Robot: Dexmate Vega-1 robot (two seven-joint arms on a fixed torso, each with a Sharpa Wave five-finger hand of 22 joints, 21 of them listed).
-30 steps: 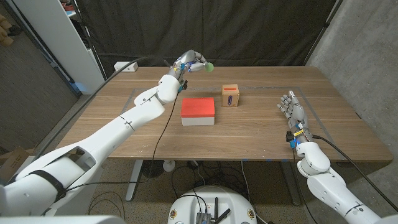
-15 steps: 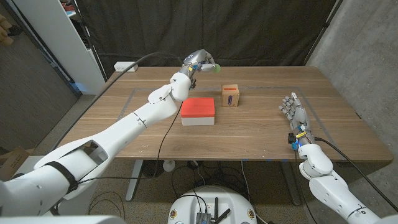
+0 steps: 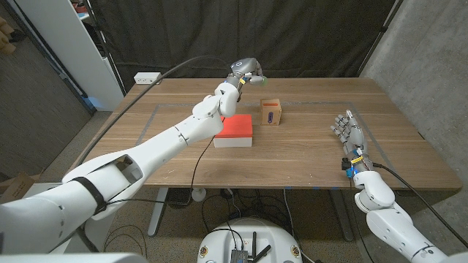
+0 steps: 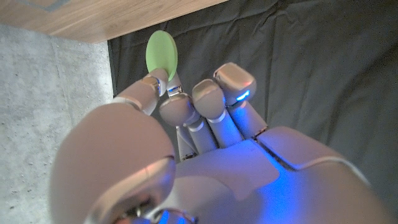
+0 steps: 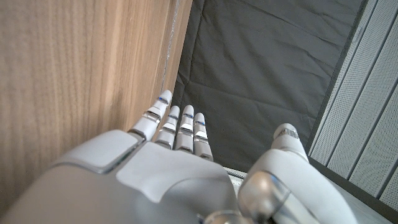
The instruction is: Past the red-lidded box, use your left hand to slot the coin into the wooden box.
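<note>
My left hand [image 3: 247, 73] hangs in the air over the far part of the table, behind the red-lidded box [image 3: 233, 130] and up-left of the wooden box [image 3: 271, 112]. It pinches a light green coin [image 3: 262, 77] at its fingertips; the left wrist view shows the coin [image 4: 161, 54] held on edge by my left hand [image 4: 205, 149]. The wooden box is small, with a dark slot on its front face. My right hand [image 3: 349, 134] hangs edge-on above the table's right side with fingers apart and holds nothing; the right wrist view shows this hand [image 5: 180, 168] too.
A white power strip [image 3: 147, 77] lies at the table's far left corner. Dark curtains hang behind the table [image 3: 292, 161]. A cable runs from my left arm across the table's far left part.
My left hand has carried the coin to the right, from behind the red-lidded box's left side toward the wooden box. The right hand has barely shifted.
</note>
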